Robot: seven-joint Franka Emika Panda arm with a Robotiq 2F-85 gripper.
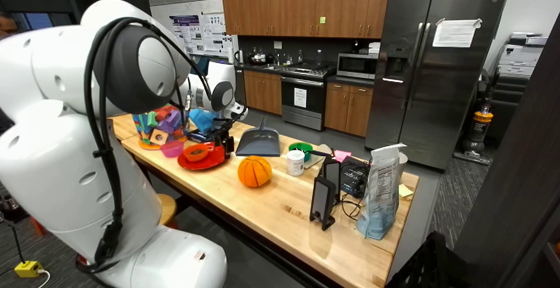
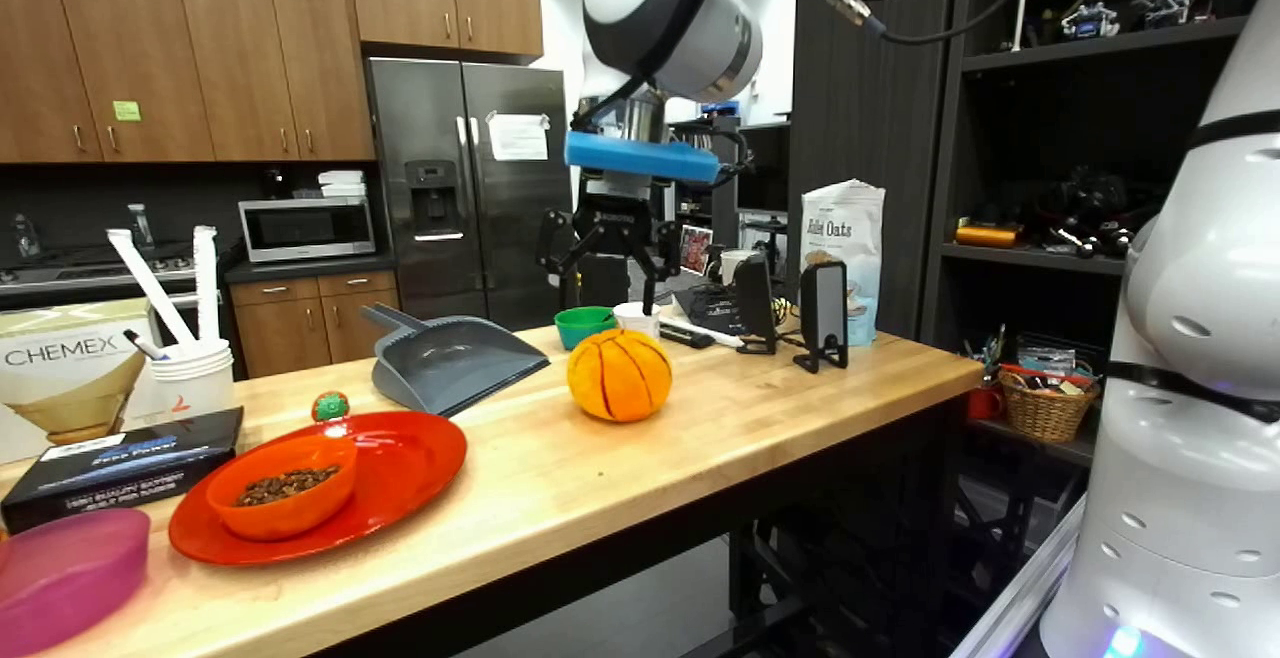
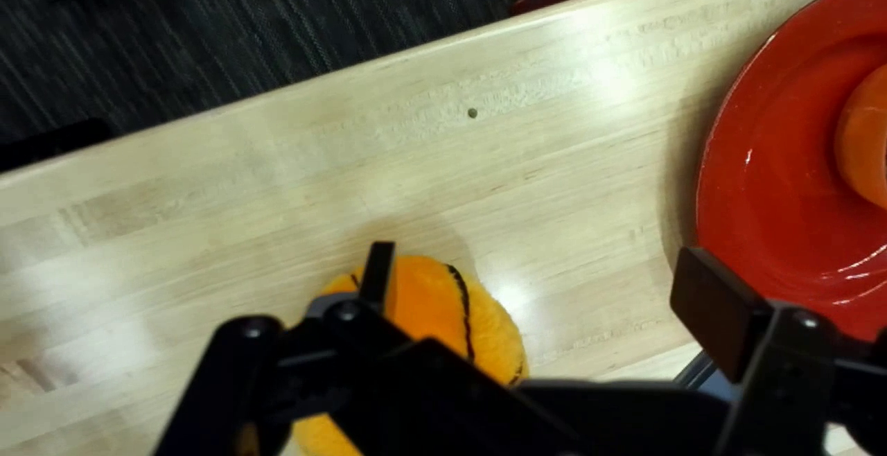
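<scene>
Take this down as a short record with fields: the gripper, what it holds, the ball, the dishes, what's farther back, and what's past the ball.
Tool: black two-fingered gripper, open, above the light wooden table
Held: nothing
Toy: orange plush ball with black lines, on the table, partly hidden by one finger in the wrist view
Dishes: round glossy red plate bearing an orange bowl with small brown pieces inside
Farther back: grey dustpan
Past the ball, away from the dishes: black-and-grey speakers, tall white-and-blue bag marked Oats
</scene>
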